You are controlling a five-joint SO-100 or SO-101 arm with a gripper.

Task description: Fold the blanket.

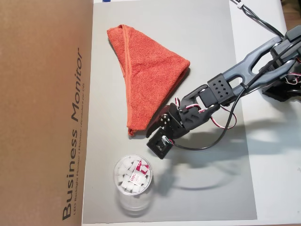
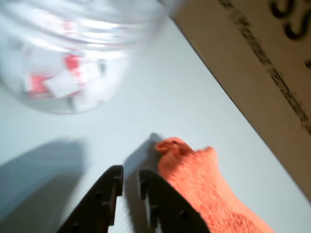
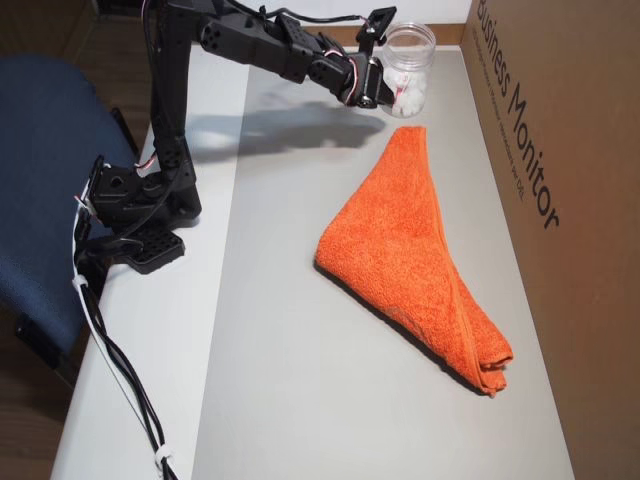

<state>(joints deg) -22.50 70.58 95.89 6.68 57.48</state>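
Note:
The blanket (image 1: 148, 75) is an orange-red terry towel folded into a long triangle on the grey mat (image 1: 211, 42). One narrow tip points toward the jar, and its hemmed edge runs along the side facing the cardboard box. In an overhead view the blanket (image 3: 410, 250) spreads across the mat's middle. My gripper (image 1: 151, 133) hovers just beside that narrow tip. In the wrist view the gripper (image 2: 130, 174) shows two black fingers (image 2: 109, 194) almost together with nothing between them, and the blanket tip (image 2: 194, 179) lies just right of them, apart from them. The gripper (image 3: 375, 95) hangs near the jar.
A clear plastic jar (image 1: 133, 181) of white and red packets stands just ahead of the gripper, also seen blurred as the jar (image 2: 63, 53). A tall brown cardboard box (image 1: 42, 113) walls one side of the mat. The arm's base (image 3: 140, 215) sits by the table edge, next to a blue chair (image 3: 45, 150).

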